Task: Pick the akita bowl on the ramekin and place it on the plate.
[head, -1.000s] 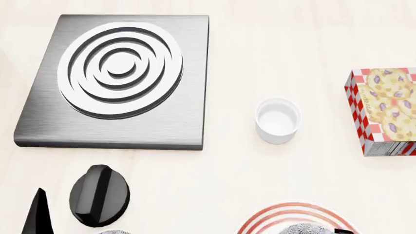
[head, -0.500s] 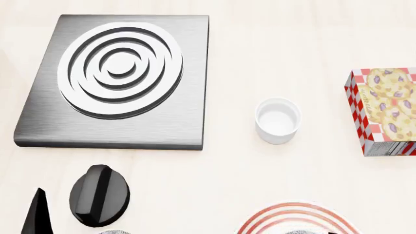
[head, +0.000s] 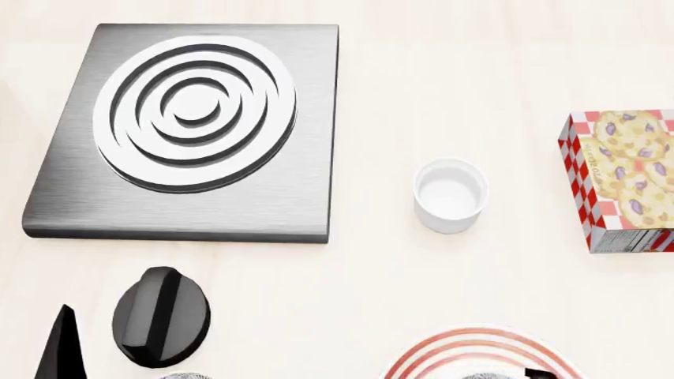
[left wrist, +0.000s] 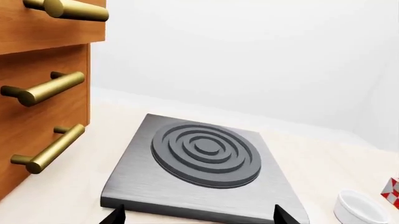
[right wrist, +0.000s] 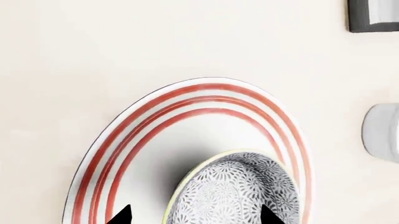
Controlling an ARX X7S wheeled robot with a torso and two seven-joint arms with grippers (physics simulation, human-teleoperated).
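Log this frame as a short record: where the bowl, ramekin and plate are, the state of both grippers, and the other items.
akita bowl: over the plate's inner area; contact not clear
plate: on the counter, red-ringed rim
ramekin: empty, standing apart from the plate
right gripper: fingers either side of the bowl's rim; grip unclear
left gripper: only fingertips visible, nothing between them
other items: stove burner plate, black knob, food box, drawer handles
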